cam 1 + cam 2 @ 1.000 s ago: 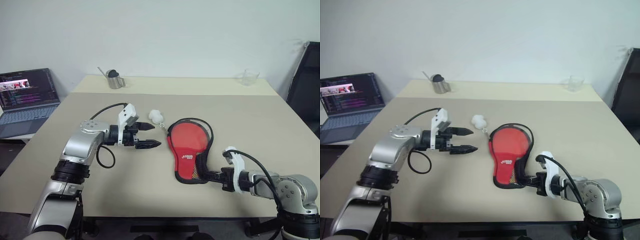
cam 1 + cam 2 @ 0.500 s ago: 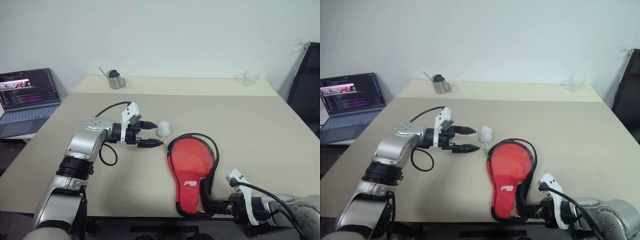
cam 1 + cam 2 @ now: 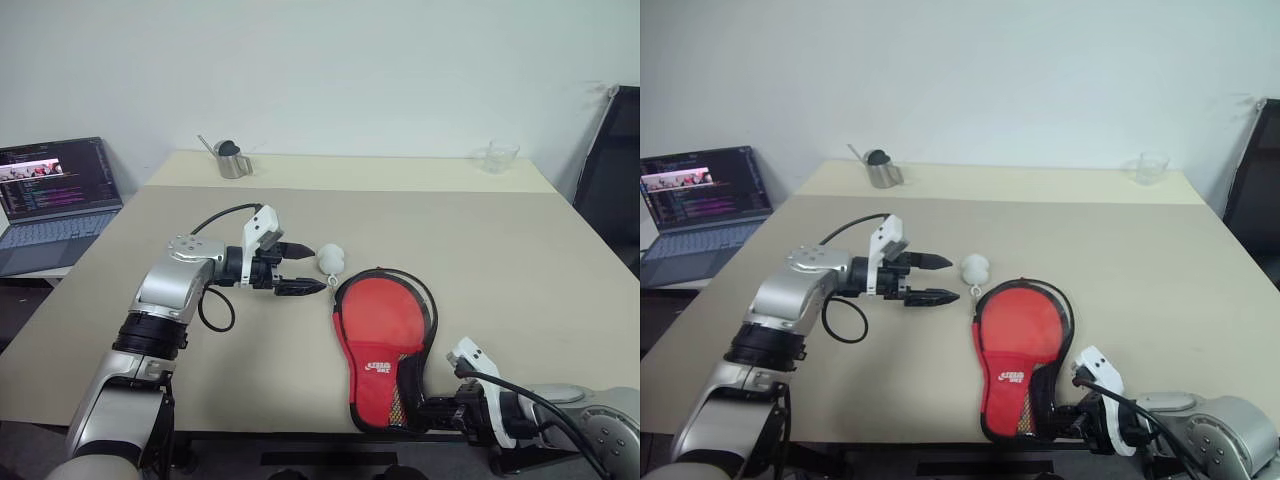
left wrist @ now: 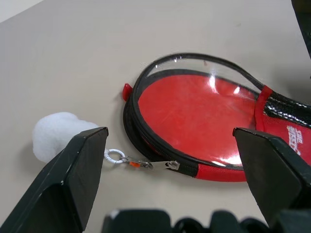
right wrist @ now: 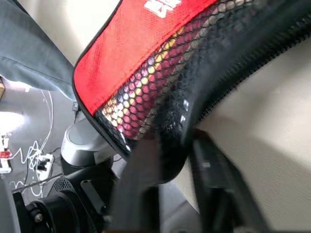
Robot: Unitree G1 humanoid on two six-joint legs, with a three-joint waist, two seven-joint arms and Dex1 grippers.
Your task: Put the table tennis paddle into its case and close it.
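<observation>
Left pincer (image 3: 303, 268) spread wide beside white pom-pom (image 3: 330, 258); right pincer (image 3: 428, 413) loosely straddling handle end of case (image 3: 381, 340) at surface (image 3: 480, 240) edge.

White pompom (image 3: 330, 258) beside case (image 3: 383, 320)

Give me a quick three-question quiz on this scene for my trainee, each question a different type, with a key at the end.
1. True or false: the left claw is shut on the pompom.
2. Which end of the case lies at the near edge of the table? A) round end B) narrow end C) neither
3. Fill in: a small ring joins the zip pull to the white ___.
Key: 1 false, the claw is open beside it; 2 B; 3 pompom.
</observation>
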